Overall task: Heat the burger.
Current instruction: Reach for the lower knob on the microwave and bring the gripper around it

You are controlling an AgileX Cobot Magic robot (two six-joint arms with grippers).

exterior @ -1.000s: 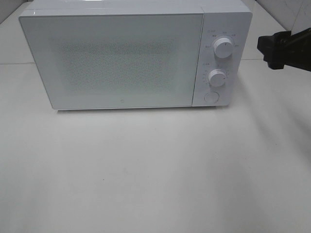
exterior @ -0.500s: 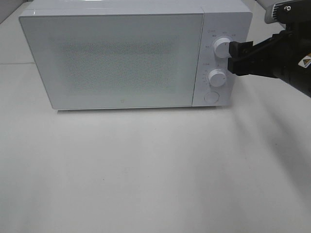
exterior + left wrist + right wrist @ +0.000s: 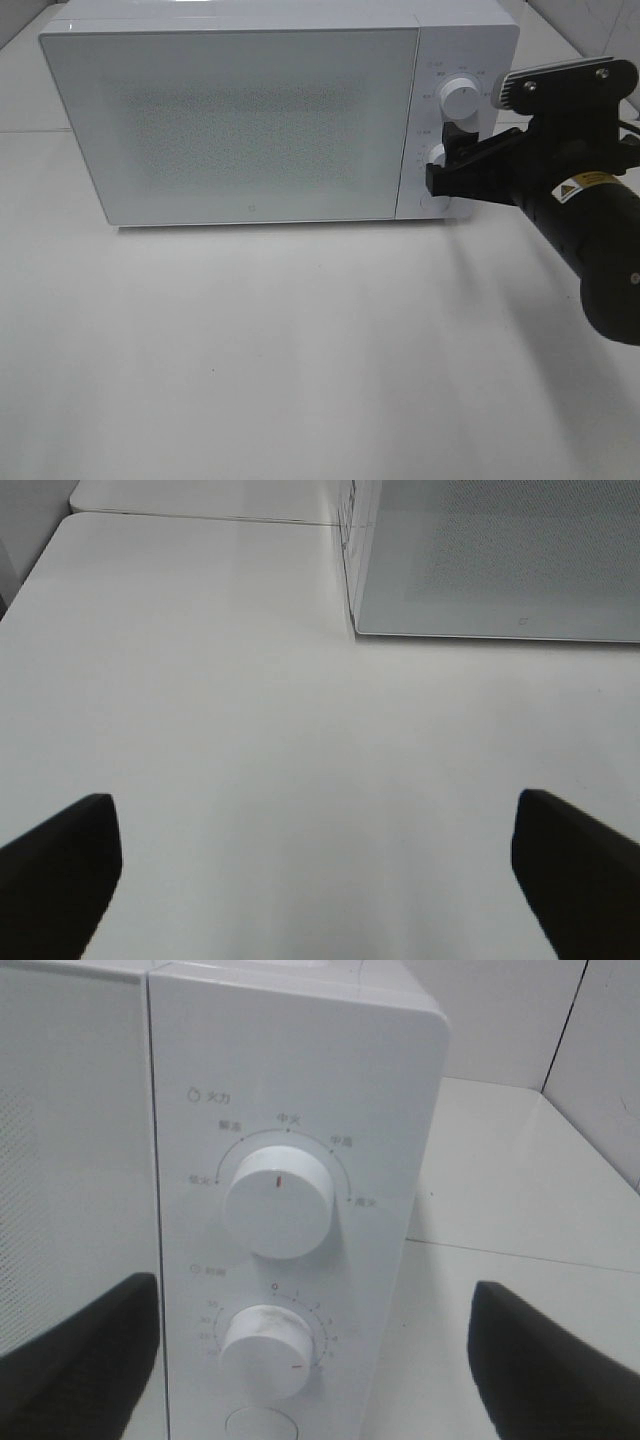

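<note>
Now the right gripper (image 3: 443,160), jaws spread, brackets the lower dial (image 3: 268,1350) on the microwave (image 3: 250,120). It should centre itself, pinch squarely, then twist without slipping. Left gripper (image 3: 315,875) hangs spread over the near table (image 3: 250,730). No burger shows, presumably behind the shut door (image 3: 230,60).

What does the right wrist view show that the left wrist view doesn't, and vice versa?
Right wrist only: the white microwave's control panel, with upper round white knob, lower round white knob and round button. Left wrist only: the white tabletop in front of the speckled door's bottom edge. Both: that door, plus open jaws: right gripper, left gripper.
</note>
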